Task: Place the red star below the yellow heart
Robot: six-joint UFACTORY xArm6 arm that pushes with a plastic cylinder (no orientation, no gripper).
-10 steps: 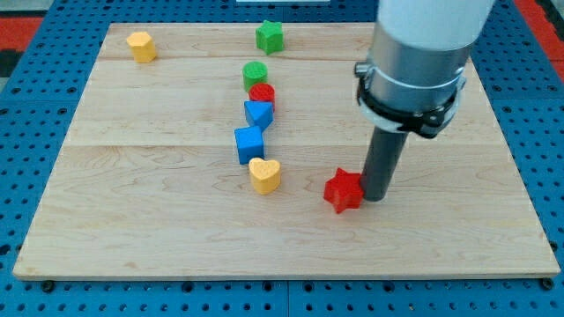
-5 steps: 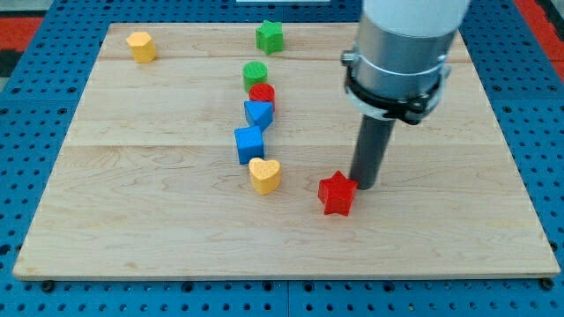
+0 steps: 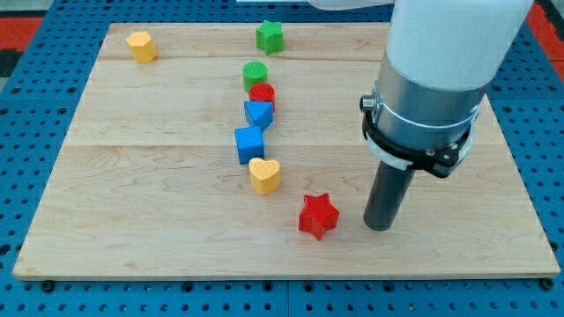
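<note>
The red star [image 3: 318, 216] lies on the wooden board [image 3: 132, 202], below and to the right of the yellow heart [image 3: 264, 175]. My tip [image 3: 380, 227] rests on the board to the right of the star, a short gap apart from it. The yellow heart sits at the lower end of a column of blocks near the board's middle.
Above the heart stand a blue cube [image 3: 249, 143], a blue triangular block [image 3: 259, 114], a red cylinder [image 3: 262, 94] and a green cylinder [image 3: 255, 74]. A green star [image 3: 270, 36] is at the top. A yellow block [image 3: 141, 46] is at the top left.
The red star has slid down and to the left, closer to the spot under the yellow heart. My tip has moved down and a little to the right, off the star.
</note>
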